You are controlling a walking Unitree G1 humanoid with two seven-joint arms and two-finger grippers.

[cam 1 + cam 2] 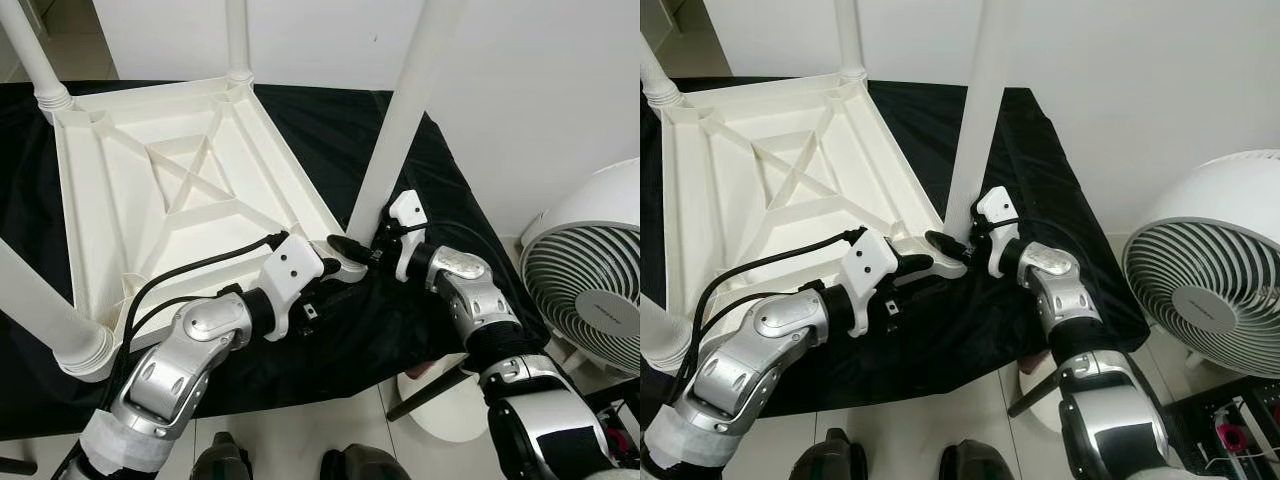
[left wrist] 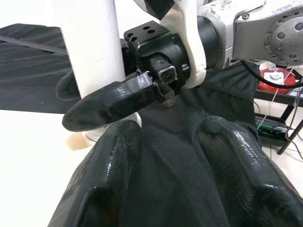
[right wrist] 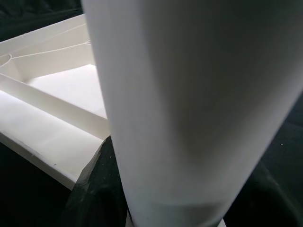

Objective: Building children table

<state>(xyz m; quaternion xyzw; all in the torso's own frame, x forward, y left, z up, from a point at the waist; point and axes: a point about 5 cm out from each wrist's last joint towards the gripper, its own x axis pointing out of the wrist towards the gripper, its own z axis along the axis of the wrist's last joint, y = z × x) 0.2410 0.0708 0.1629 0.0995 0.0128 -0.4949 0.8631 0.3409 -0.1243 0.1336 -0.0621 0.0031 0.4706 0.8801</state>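
Note:
A white plastic children's table (image 1: 180, 170) lies upside down on a black cloth (image 1: 400, 330), its ribbed underside facing up. At its near right corner a white leg (image 1: 405, 110) stands upright in its socket. My right gripper (image 1: 365, 245) is shut on this leg just above the base, one black finger on each side, as the left wrist view shows. The right wrist view has the same leg (image 3: 199, 109) close up, with the table's rim (image 3: 61, 109) behind it. My left gripper (image 1: 335, 285) is open over the cloth beside that corner, its fingers (image 2: 218, 156) holding nothing.
Three other legs stand in their corners: far left (image 1: 35, 55), far middle (image 1: 237, 40) and near left (image 1: 50, 320). A white fan (image 1: 590, 270) stands on the floor to the right. A round white object (image 1: 440, 400) sits under the cloth's right edge.

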